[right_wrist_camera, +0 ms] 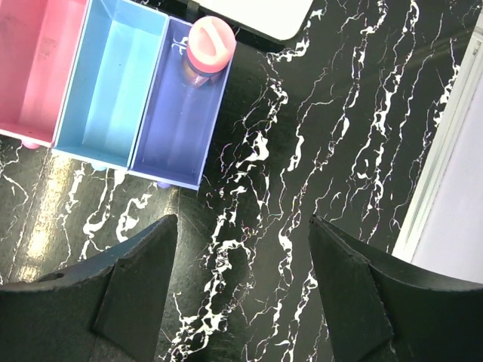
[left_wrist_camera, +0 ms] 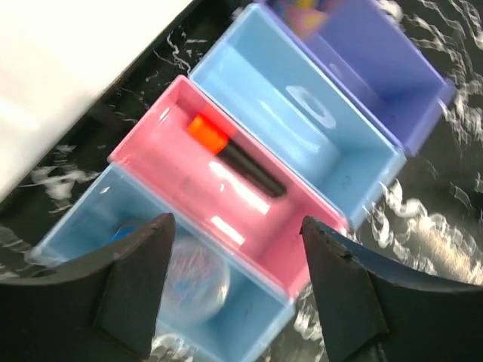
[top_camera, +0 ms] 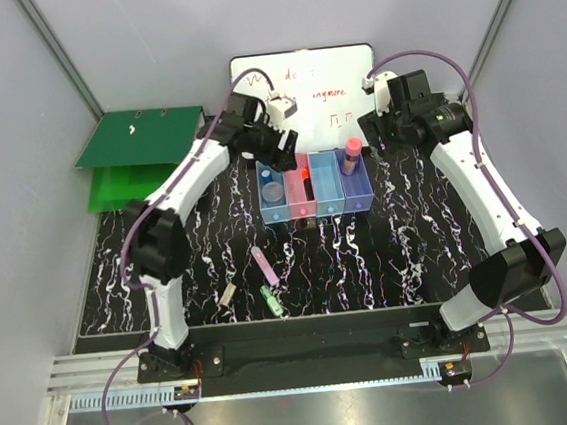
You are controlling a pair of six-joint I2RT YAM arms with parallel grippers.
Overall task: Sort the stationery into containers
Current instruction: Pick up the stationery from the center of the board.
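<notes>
The containers [top_camera: 319, 212] stand as a joined row at the back of the mat. The left light blue bin holds a clear bottle with blue cap [top_camera: 270, 186] [left_wrist_camera: 192, 283]. An orange-red piece [top_camera: 302, 176] [left_wrist_camera: 207, 133] lies in the pink bin [left_wrist_camera: 173, 173]. A pink-capped tube [top_camera: 354, 149] [right_wrist_camera: 210, 44] stands in the purple bin [right_wrist_camera: 177, 136]. My left gripper [top_camera: 276, 151] [left_wrist_camera: 234, 222] hangs open and holds nothing above the two left bins. My right gripper [top_camera: 383, 122] [right_wrist_camera: 243, 220] is open over bare mat right of the row. Lilac stick [top_camera: 264, 266], green clip [top_camera: 270, 300] and grey-white block [top_camera: 227, 295] lie near the front.
A whiteboard [top_camera: 321, 83] with red writing lies behind the bins. A green ring binder [top_camera: 133, 157] sits at the back left. The black marbled mat [top_camera: 398, 252] covers the table between grey walls.
</notes>
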